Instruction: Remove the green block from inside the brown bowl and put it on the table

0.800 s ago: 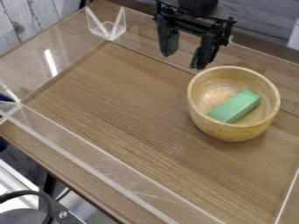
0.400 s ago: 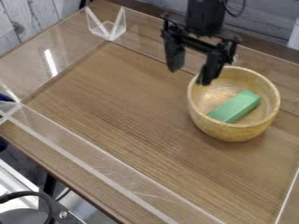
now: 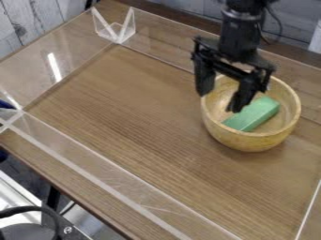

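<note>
The brown bowl (image 3: 221, 130) stands on the table (image 3: 126, 112) at the right. A bright green block (image 3: 257, 115) lies inside it, tilted toward the far right wall. My gripper (image 3: 226, 90) points down over the bowl's left half, open, with its black fingers (image 3: 247, 98) spread wide. One finger hangs just outside the left rim and the other reaches into the bowl, right beside the block's near-left end. Nothing sits between the fingers.
Low clear acrylic walls (image 3: 75, 155) edge the tabletop on all sides. A clear corner bracket (image 3: 115, 26) stands at the back left. Bare wood-grain surface stretches left and in front of the bowl.
The gripper has travelled from behind the bowl forward and down to the right, ending over the bowl's left half. It stayed open. The block and bowl have not moved.
</note>
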